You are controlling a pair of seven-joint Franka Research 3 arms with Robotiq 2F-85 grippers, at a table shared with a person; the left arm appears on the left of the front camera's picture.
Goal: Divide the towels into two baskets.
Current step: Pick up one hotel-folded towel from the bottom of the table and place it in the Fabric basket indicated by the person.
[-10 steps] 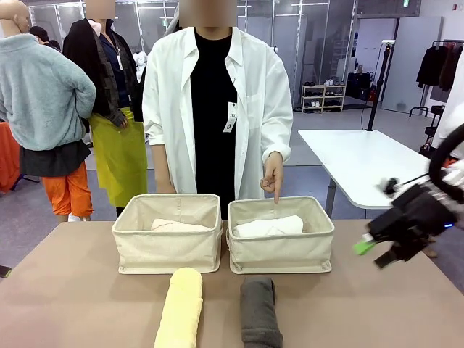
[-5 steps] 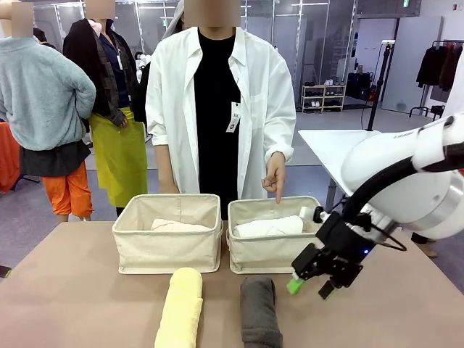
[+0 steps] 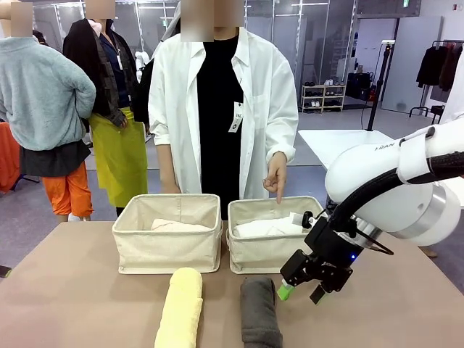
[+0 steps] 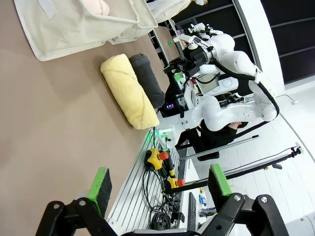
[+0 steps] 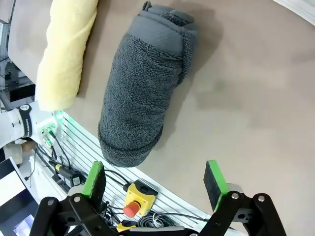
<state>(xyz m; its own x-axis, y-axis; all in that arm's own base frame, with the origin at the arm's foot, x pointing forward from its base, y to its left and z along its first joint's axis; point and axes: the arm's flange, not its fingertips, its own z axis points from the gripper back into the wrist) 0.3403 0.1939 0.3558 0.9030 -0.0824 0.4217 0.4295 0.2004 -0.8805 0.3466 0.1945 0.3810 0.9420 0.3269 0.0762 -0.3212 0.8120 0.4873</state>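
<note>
Barely legible arm print [image 3: 384, 146]; fingers [image 3: 284, 291] near grey towel [image 3: 259, 312].

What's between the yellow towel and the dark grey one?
Nothing; in the front view just bare tabletop separates the yellow towel and the grey towel.

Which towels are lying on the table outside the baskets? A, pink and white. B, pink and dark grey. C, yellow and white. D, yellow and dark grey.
D: the yellow towel and the dark grey towel lie side by side on the table; the white towel sits in the right basket, the pale pink towel in the left basket.
</note>
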